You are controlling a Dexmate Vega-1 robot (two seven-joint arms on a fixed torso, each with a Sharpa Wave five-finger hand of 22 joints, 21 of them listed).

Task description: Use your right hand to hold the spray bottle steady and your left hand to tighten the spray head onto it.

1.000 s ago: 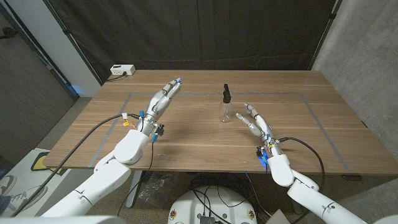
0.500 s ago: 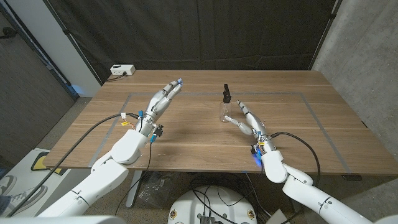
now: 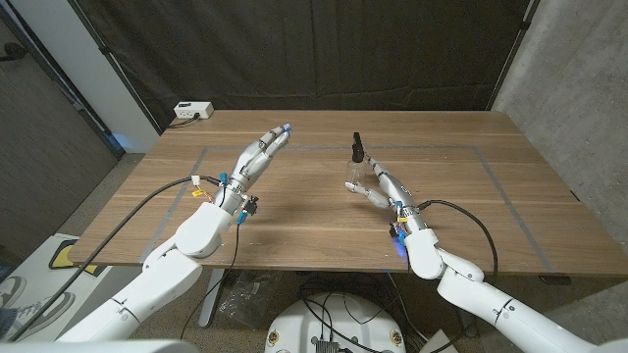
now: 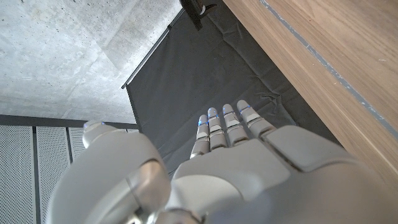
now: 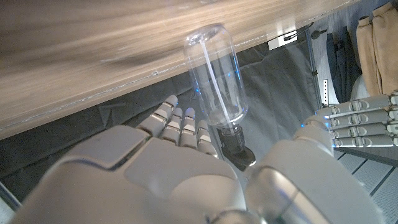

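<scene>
A small clear spray bottle (image 3: 354, 174) with a black spray head (image 3: 358, 147) stands upright near the middle of the wooden table (image 3: 491, 211). My right hand (image 3: 381, 187) reaches up to it from the near right, fingers spread. In the right wrist view the bottle (image 5: 215, 73) and its black head (image 5: 237, 149) sit in the gap between my fingers (image 5: 184, 126) and thumb (image 5: 306, 149); whether they touch the bottle I cannot tell. My left hand (image 3: 257, 157) hovers well to the left of the bottle, fingers straight and holding nothing. Its palm (image 4: 230, 168) shows in the left wrist view.
A white power strip (image 3: 193, 111) lies at the table's back left corner. Grey tape lines (image 3: 500, 191) mark a rectangle on the tabletop. Cables run from both wrists toward the near edge. A dark curtain (image 3: 324, 54) hangs behind the table.
My right hand has moved forward and left until its fingers and thumb flank the bottle. The left hand and the bottle have stayed where they were.
</scene>
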